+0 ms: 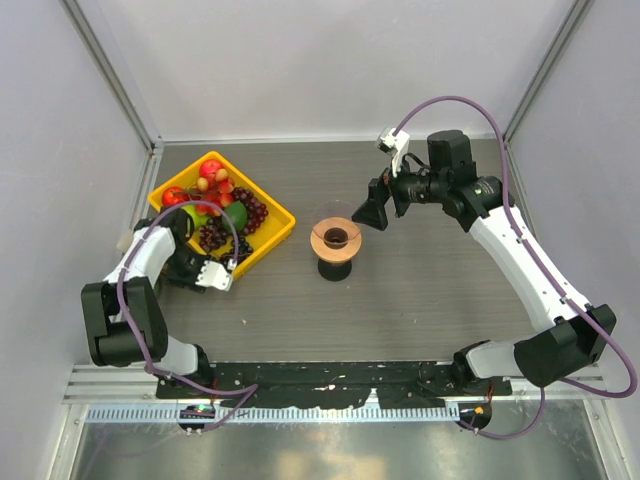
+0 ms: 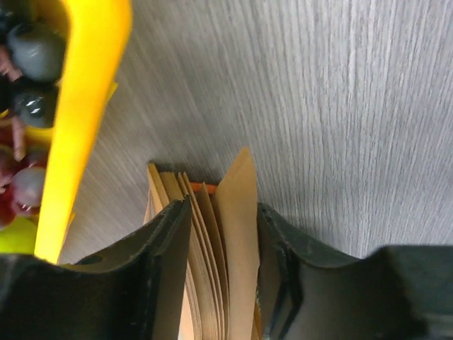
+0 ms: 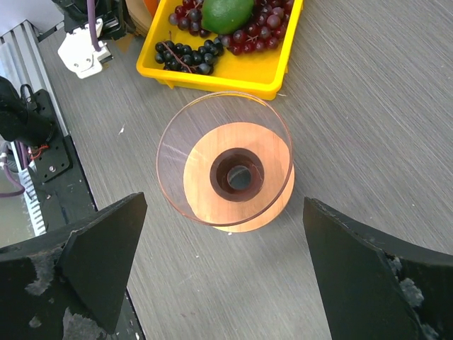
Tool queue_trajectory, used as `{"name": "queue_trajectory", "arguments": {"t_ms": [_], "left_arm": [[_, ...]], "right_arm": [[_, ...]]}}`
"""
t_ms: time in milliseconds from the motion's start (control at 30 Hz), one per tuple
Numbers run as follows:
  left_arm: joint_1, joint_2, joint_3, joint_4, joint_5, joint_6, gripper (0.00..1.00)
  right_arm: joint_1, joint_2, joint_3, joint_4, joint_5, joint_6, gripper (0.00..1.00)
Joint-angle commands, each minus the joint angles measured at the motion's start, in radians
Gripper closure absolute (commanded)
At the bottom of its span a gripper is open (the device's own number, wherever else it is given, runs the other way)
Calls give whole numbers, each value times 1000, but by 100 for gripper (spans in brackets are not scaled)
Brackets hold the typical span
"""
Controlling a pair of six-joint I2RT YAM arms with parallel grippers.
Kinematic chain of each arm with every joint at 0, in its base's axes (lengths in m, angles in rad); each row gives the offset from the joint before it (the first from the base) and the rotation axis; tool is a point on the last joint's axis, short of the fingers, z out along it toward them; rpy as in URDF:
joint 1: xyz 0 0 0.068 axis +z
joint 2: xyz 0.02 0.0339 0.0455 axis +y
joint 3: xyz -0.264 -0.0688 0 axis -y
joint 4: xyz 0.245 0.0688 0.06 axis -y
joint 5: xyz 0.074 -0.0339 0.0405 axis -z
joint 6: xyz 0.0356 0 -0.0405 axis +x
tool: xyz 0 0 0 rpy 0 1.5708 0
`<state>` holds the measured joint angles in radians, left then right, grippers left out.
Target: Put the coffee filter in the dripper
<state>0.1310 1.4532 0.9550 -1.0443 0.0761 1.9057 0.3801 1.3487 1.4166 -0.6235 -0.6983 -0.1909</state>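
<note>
1 table (image 1: 420,300). 1 yellow tray (image 1: 275,235), left side. 1 dripper (image 1: 336,240) mid-table, right gripper (image 1: 372,212) gaping wide just above. 1 filter bundle (image 2: 205,283) beside tray. Left gripper (image 2: 223,207) straddles bundle, grip can't tell. Coffee filter (image 2: 239,205): tallest sheet, between jaws.

No readable text, no labels or numbers, any fine print possibly blurred

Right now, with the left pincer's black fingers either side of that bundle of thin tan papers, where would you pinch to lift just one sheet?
Probably the single tan paper filter that sticks out past the thick tan bundle: pinch its free projecting edge, coming in from the outer side, away from the yellow plastic tray. It reaches furthest, so that edge lies free.
</note>
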Motion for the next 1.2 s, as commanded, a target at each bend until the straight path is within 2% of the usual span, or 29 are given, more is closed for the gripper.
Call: {"name": "queue_trajectory", "arguments": {"t_ms": [0, 100, 267, 500, 667, 800, 933, 1000, 1033, 1067, 1167], "left_arm": [[-2, 13, -33, 43, -36, 56, 57], [-4, 19, -35, 36, -39, 59, 69], [-2, -14, 19, -48, 17, 49, 100], [-2, -129, 166, -304, 193, -8, 100], [-7, -191, 356, -466, 393, -149, 100], [-28, -203, 560, -520, 560, -387, 100], [-88, -182, 798, -493, 749, -757, 100], [-120, -175, 885, -435, 832, -944, 100], [-176, -185, 910, -377, 873, -1038, 100], [-201, -200, 901, -252, 907, -1177, 100], [-273, -267, 794, 94, 1008, -1565, 100]], "right_arm": [[2, -5, 31, -2, 14, -24, 1], [2, -5, 35, -10, 17, -28, 0], [2, -8, 36, -13, 20, -28, 1], [2, -11, 44, -13, 17, -27, 0], [2, -16, 57, 7, 20, -19, 1], [2, -17, 82, 62, 13, 30, 4], [2, -37, 59, 230, 19, 181, 5], [3, -42, 58, 286, 2, 189, 5], [2, -42, 64, 294, -25, 185, 4], [2, -36, 77, 309, -88, 157, 4], [31, -37, 84, 382, -138, 171, 4]]}}
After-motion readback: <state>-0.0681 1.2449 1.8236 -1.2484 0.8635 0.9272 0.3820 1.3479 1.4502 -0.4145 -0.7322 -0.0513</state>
